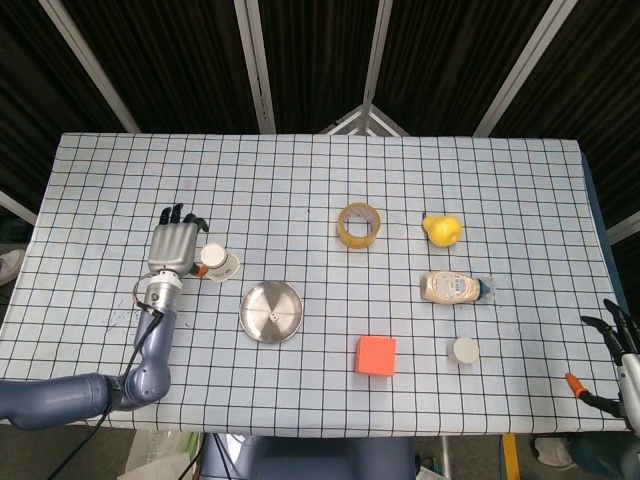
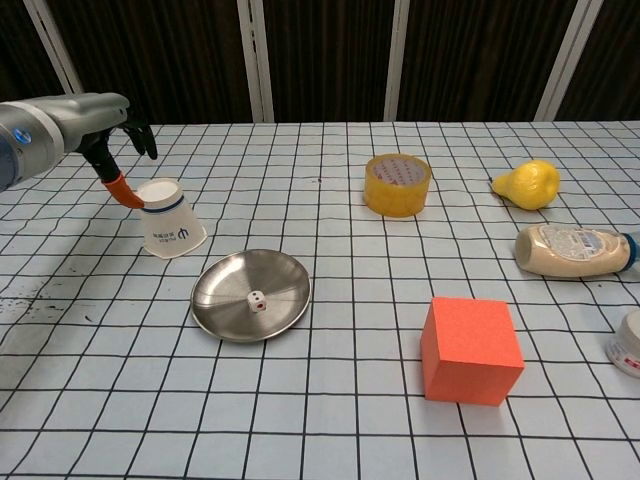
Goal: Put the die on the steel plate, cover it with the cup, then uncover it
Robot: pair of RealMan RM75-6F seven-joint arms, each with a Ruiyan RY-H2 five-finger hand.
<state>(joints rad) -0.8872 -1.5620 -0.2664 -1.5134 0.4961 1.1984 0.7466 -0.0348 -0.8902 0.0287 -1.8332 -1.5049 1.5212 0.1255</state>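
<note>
Dark slatted panels with pale struts back a table point(image 1: 320, 180) spread with a white, black-gridded cloth, seen from the robot's head camera. On the left side the left hand point(image 1: 172, 245) lies palm-down with its dark fingers spread, holding nothing, just beside a white paper cup point(image 1: 218, 262) standing upside down. Close to the cup's right sits a round steel plate point(image 1: 271, 311), a tiny speck at its centre. Further right lie a roll of yellow tape point(image 1: 359, 224), a yellow pear-shaped toy point(image 1: 442, 229), a beige squeeze bottle on its side point(image 1: 455, 288), an orange cube point(image 1: 376, 355) and a small white jar point(image 1: 464, 350). At the lower right corner the right hand point(image 1: 612, 352) hangs off the table edge, fingers apart and empty.

From the chest camera the speck resolves into a small white die point(image 2: 256, 299) resting inside the steel plate point(image 2: 225, 290), so the first part of the task looks done and covering comes next. The left hand point(image 2: 118, 145) reaches in from the left, its orange-tipped thumb touching or nearly touching the upper rim of the cup point(image 2: 168, 218), which leans base-up with a blue band and logo showing; no grip is closed yet. Done well, the step probably calls for fingers wrapping the cup's wall from above, gently enough not to crush the paper, then lifting it mouth-down and lowering it squarely over the die without nudging the plate. The right hand is out of this view.
</note>
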